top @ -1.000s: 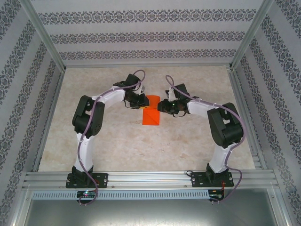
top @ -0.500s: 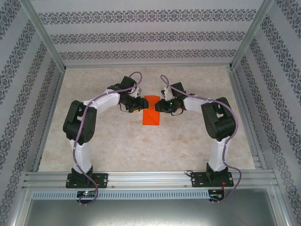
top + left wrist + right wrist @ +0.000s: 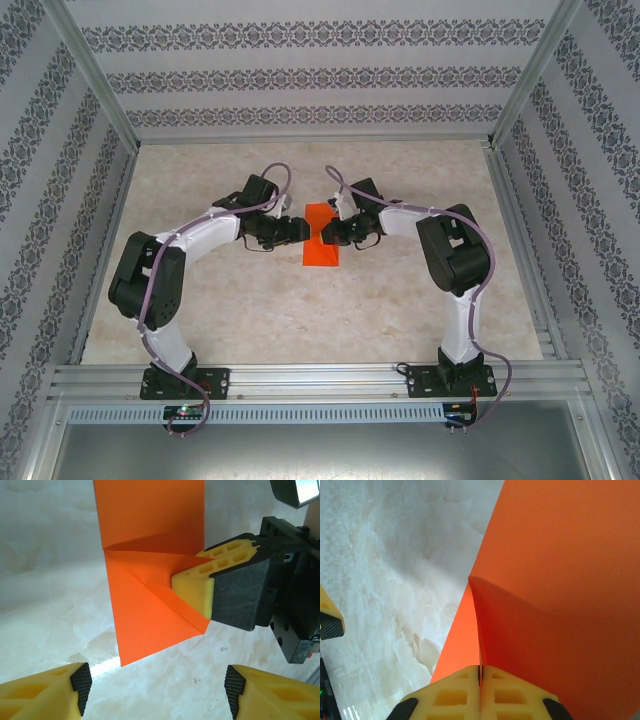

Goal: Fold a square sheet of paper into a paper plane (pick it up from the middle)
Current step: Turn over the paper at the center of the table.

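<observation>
The square sheet of paper [image 3: 320,251], bright orange, lies on the table folded into a narrow strip, with a triangular corner flap [image 3: 150,592] creased across it. My right gripper [image 3: 481,672] is shut on the raised edge of that flap, its yellow fingers [image 3: 196,587] pinching the fold's tip. It reaches the strip's middle in the top view, right gripper [image 3: 326,231]. My left gripper [image 3: 157,682] stands open over bare table, just left of the paper and apart from it, left gripper [image 3: 298,230].
The marble-patterned table top [image 3: 250,300] is bounded by aluminium rails [image 3: 320,377] at the near edge and patterned walls [image 3: 320,80] on the other three sides. Both arms bend inward and meet at the table's middle.
My left gripper opened and drew back left off the paper. My right gripper closed onto the corner flap. The left arm's elbow swung outward and lower.
</observation>
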Robot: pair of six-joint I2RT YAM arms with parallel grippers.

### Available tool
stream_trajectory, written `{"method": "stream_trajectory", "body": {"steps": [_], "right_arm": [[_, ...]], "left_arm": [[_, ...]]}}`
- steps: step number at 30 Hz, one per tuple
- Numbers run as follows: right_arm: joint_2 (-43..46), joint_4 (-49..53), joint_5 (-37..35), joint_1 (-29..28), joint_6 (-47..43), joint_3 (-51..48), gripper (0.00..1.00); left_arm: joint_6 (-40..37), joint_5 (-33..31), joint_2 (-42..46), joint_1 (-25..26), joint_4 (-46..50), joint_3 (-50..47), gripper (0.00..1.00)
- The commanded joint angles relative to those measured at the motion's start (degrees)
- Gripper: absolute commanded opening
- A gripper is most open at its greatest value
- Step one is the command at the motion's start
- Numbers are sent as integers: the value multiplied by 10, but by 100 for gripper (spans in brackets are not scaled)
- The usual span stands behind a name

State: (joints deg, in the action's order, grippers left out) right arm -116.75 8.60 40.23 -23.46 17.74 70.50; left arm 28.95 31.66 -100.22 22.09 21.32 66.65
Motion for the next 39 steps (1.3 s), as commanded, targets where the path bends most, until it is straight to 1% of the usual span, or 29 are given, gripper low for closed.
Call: {"method": "stream_trajectory", "body": {"steps": [1, 9, 13, 16, 20, 24, 28, 32, 35, 39], "right_arm": [[34, -1, 38, 3, -7, -2, 0], [94, -88, 123, 8, 74, -56, 0], [129, -127, 146, 7, 117, -77, 0], [156, -162, 164, 7, 154, -91, 0], [183, -181, 176, 6, 184, -99, 0], [200, -196, 182, 6, 206, -102, 0], [206, -208, 181, 6, 221, -106, 0], [205, -227, 180, 6, 241, -112, 0], [204, -235, 178, 9, 248, -114, 0], [196, -272, 182, 10, 279, -122, 0]], "left_arm": [[10, -1, 31, -15, -45, -20, 77], [59, 23, 83, -26, -114, -76, 78], [123, 38, 106, -30, -189, -114, 78], [177, 64, 115, -30, -257, -136, 78], [230, 85, 123, -30, -333, -155, 77], [252, 98, 125, -30, -355, -154, 74], [303, 128, 121, -28, -430, -168, 70], [321, 144, 123, -26, -453, -167, 67], [324, 147, 132, -24, -454, -167, 66], [329, 158, 127, -21, -453, -162, 62]]}}
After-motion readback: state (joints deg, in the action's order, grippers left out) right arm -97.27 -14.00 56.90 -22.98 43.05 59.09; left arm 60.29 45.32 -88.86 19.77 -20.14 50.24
